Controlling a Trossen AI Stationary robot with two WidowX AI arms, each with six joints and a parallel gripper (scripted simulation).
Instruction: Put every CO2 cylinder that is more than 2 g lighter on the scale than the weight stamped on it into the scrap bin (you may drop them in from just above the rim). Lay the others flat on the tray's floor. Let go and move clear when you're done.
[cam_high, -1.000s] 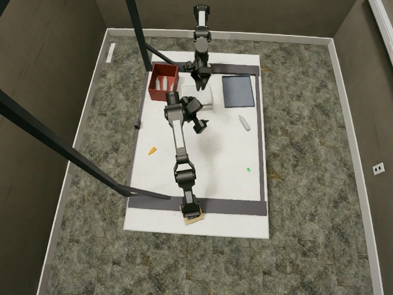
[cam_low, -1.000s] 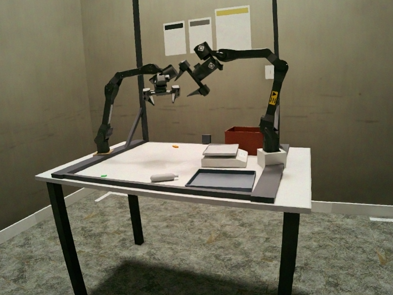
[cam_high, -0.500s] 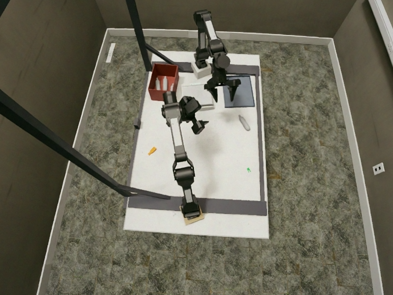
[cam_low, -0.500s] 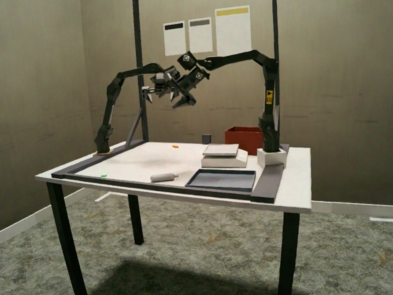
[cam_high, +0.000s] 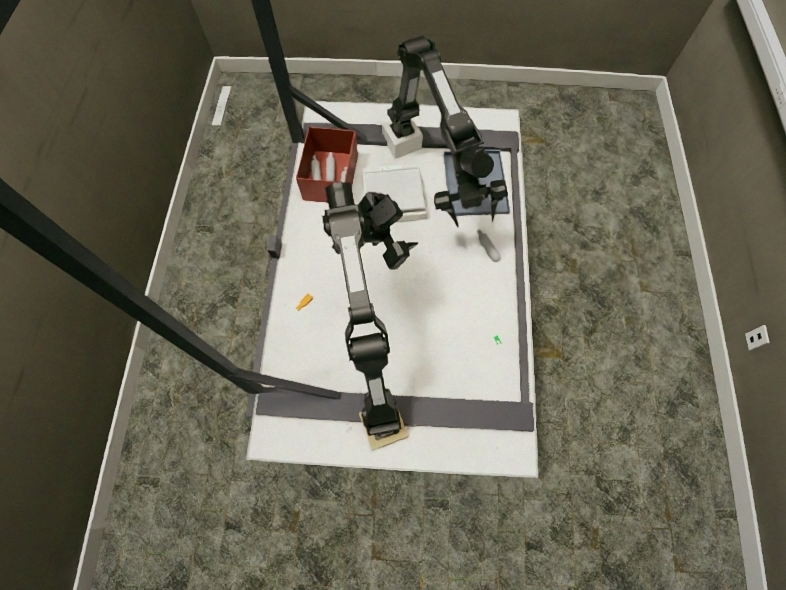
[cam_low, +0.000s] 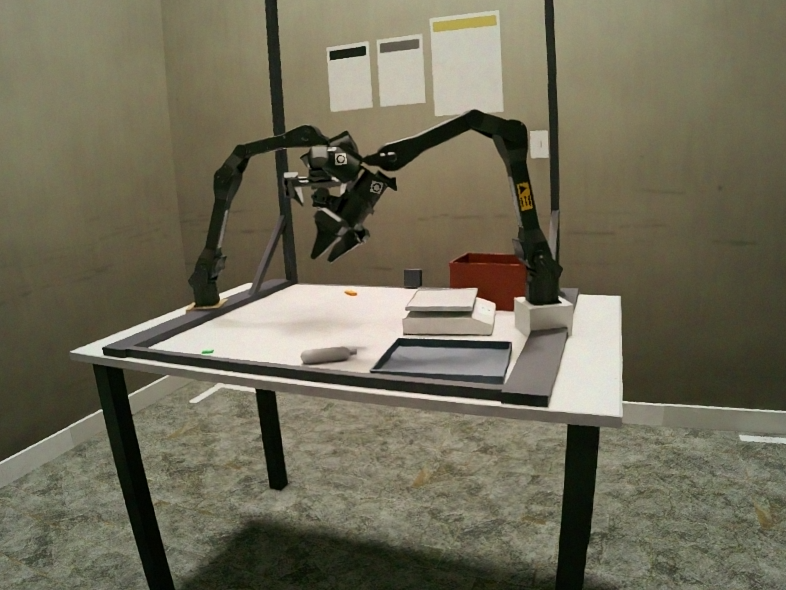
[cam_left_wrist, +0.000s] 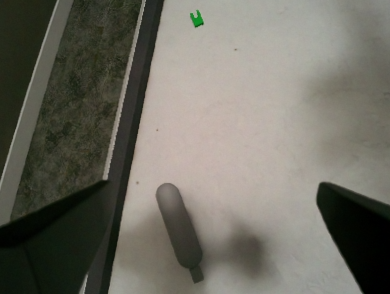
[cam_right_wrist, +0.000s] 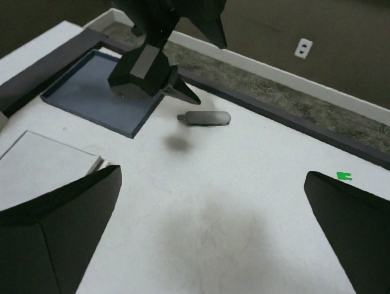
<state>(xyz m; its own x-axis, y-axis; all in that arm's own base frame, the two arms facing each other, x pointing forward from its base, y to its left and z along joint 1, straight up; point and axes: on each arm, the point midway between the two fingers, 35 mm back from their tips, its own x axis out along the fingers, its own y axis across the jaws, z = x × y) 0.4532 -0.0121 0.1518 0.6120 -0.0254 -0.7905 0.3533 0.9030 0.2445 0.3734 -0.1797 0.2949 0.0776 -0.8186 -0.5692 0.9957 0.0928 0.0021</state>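
Near the tray's edge, a gray cylinder (cam_high: 488, 246) (cam_low: 326, 355) (cam_left_wrist: 180, 225) (cam_right_wrist: 206, 118) lies on its side on the white table (cam_high: 457, 368) (cam_low: 253, 330) (cam_left_wrist: 260, 110) (cam_right_wrist: 240, 155), its smooth body rounded at one end and narrowing to a small neck that points toward the tray. I have the left jaws (cam_high: 474, 221) (cam_low: 322, 258) above it, spread wide and gripping nothing, their tapered black fingers apart from the metal. My right jaws (cam_high: 408, 229) (cam_low: 324, 204) are wide open too, raised over the table and holding nothing.

The tray (cam_high: 452, 174) (cam_low: 444, 358) (cam_right_wrist: 80, 85) is a shallow, dark blue square with a thin raised lip. Beside it stands the scale (cam_high: 393, 187) (cam_low: 441, 301) (cam_right_wrist: 45, 165), a boxy off-white body under a flat, pale square plate. From above, I can see three light gray cylinders (cam_high: 330, 166) inside the red, straight-walled bin (cam_high: 317, 190) (cam_low: 485, 279); I can't read any stamped weight on them.

Elsewhere on my table lie a flat orange piece (cam_high: 304, 301) (cam_low: 350, 292), wider at one end, and a little green piece (cam_high: 497, 339) (cam_low: 207, 351) (cam_left_wrist: 197, 19) (cam_right_wrist: 344, 176) with two prongs. The tabletop looks matte, marked with faint specks in my left wrist view.
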